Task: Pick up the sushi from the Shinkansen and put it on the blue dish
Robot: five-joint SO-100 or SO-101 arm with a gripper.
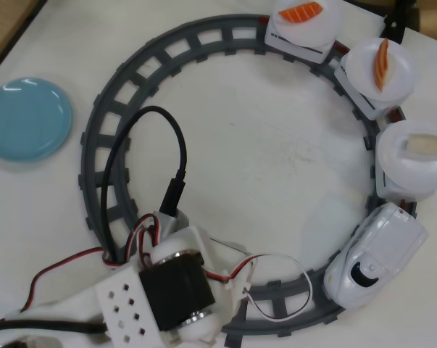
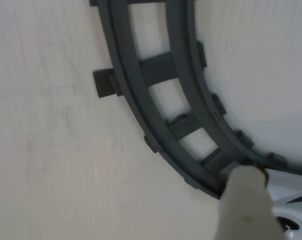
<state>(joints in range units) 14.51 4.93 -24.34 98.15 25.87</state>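
The white Shinkansen (image 1: 377, 261) sits on the grey ring track (image 1: 102, 123) at the lower right of the overhead view, drawing cars with round white plates. One salmon sushi (image 1: 301, 12) lies on the top plate and a second sushi (image 1: 382, 64) on the plate behind it. The plate nearest the train holds a pale cream block (image 1: 427, 145). The blue dish (image 1: 26, 118) lies bare at the far left. My arm (image 1: 171, 286) hangs over the track's lower part and hides the gripper's fingers. In the wrist view one white finger (image 2: 247, 200) shows over the track (image 2: 156, 70), beside the train's edge (image 2: 293, 200).
A black cable (image 1: 178, 156) loops from the arm across the inside of the ring. Red and white wires (image 1: 276, 290) trail over the bottom track. A wooden edge (image 1: 4, 22) borders the table at the top left.
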